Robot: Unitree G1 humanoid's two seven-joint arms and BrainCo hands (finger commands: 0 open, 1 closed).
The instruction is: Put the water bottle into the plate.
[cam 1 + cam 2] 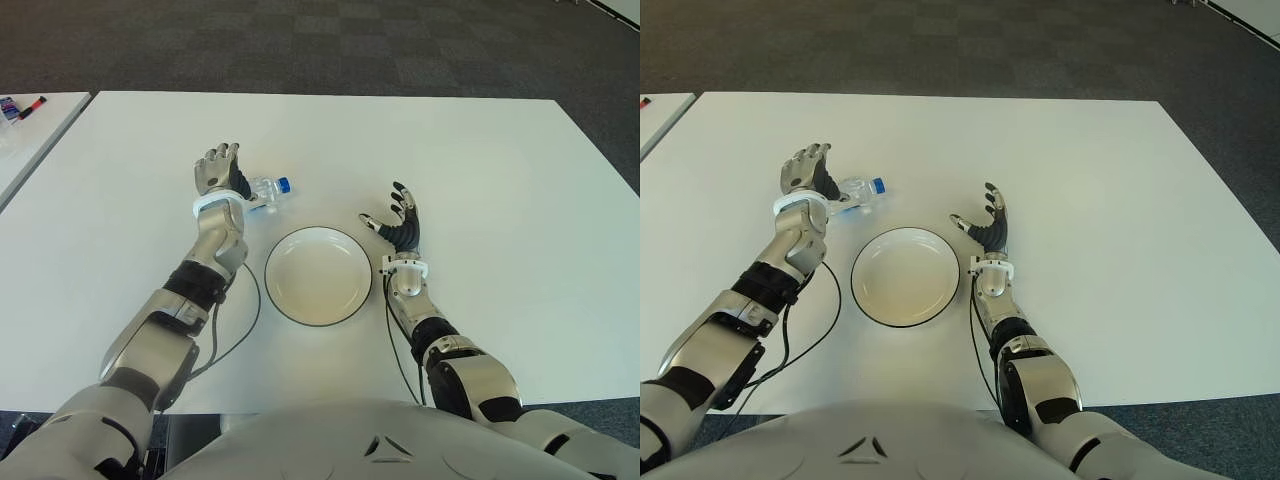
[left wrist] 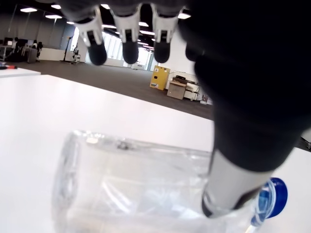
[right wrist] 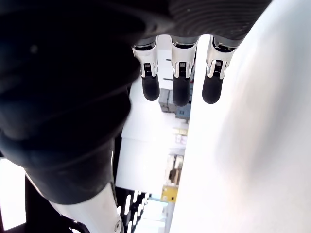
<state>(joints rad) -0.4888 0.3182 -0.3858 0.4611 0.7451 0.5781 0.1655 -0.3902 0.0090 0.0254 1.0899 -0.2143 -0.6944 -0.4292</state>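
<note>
From the head camera, one white counter carries one clear water bottle with a blue cap and one white plate with a dark rim. The bottle lies on its side just beyond the plate, toward the counter's far edge and a little to the left, cap pointing right. No label or writing can be read on it. The left hand is at the bottle's base end, its fingers raised and only loosely bent above the bottle, not closed around it. The right hand shows just right of the plate, fingers spread and holding nothing.

In the left wrist view the bottle lies on the counter under the palm, three fingertips well above it and the thumb down by the neck near the cap.

The right wrist view shows three straight fingertips over bare counter, nothing in hand.
</note>
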